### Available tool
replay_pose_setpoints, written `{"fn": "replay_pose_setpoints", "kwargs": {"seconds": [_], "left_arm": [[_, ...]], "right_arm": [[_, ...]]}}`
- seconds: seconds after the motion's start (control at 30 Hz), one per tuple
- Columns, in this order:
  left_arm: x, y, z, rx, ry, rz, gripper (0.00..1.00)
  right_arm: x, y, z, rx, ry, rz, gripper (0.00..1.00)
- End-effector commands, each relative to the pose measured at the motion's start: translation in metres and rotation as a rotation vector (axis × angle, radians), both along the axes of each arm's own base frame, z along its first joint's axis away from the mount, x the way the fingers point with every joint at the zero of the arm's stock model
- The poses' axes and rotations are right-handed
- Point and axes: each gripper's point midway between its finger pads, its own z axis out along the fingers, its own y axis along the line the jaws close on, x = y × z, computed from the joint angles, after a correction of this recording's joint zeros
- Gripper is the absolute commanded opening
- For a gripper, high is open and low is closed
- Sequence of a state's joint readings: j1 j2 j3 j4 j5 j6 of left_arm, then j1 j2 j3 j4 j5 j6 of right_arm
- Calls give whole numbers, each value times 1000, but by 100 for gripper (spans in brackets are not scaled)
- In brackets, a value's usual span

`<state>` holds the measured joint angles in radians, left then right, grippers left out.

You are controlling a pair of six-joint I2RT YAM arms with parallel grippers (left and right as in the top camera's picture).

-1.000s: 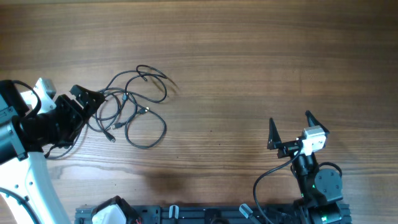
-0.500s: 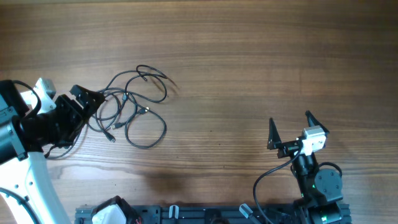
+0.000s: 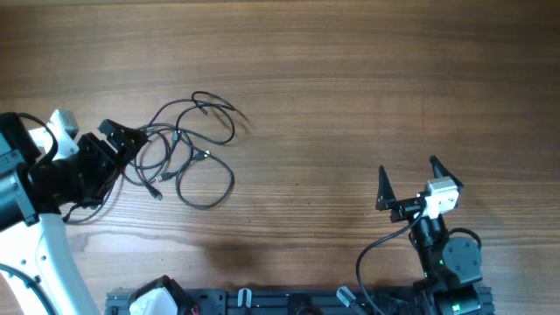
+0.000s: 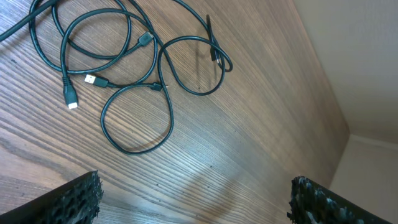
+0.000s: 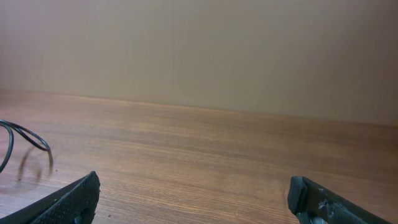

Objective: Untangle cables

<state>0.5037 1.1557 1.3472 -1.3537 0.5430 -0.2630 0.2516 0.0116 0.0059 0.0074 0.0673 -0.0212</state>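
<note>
Thin black cables point(image 3: 178, 138) lie in loose overlapping loops on the wooden table, left of centre. In the left wrist view the cables point(image 4: 155, 86) spread across the upper left, with two small plugs point(image 4: 70, 102) showing pale tips. My left gripper point(image 3: 131, 153) stands open at the left edge of the tangle, nothing between its fingers point(image 4: 74, 202). My right gripper point(image 3: 409, 168) is open over bare wood at the lower right, far from the tangle. One cable loop point(image 5: 25, 138) shows at the left edge of the right wrist view, well ahead of the right gripper point(image 5: 199, 199).
A dark rack point(image 3: 262, 302) with a white object point(image 3: 153, 297) runs along the table's front edge. The right arm's own thick black wire point(image 3: 372, 254) curls beside its base. A beige wall point(image 5: 199, 50) rises behind the table.
</note>
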Motion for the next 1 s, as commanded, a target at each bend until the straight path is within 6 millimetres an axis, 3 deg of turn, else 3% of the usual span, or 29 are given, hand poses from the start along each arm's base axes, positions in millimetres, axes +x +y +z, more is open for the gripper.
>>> {"fn": "replay_pose_setpoints", "kwargs": {"seconds": [0.0,0.07,0.17,0.33,0.53,0.63,0.73,0.83,0.97], "left_arm": [[0,-1,-2,18,-2,-25,100],[-2,-10,2,27,-21,-56,100],[-13,-45,19,61,-99,-180,100],[-57,-91,56,124,-306,-350,100],[-116,-110,88,188,-548,-414,100],[-145,-103,96,274,-660,-384,100],[-170,-100,92,316,-745,-365,100],[-188,-100,75,333,-798,-360,100],[-188,-99,37,345,-833,-350,100]], "right_arm": [[-1,2,2,0,-9,12,100],[-1,2,2,0,-9,12,100],[-1,2,2,0,-10,12,100],[-1,2,2,0,-10,12,100],[-1,2,2,0,-10,12,100],[-1,2,2,0,-10,12,100],[-1,2,2,0,-10,12,100],[-1,2,2,0,-10,12,100],[-1,2,2,0,-9,12,100]]}}
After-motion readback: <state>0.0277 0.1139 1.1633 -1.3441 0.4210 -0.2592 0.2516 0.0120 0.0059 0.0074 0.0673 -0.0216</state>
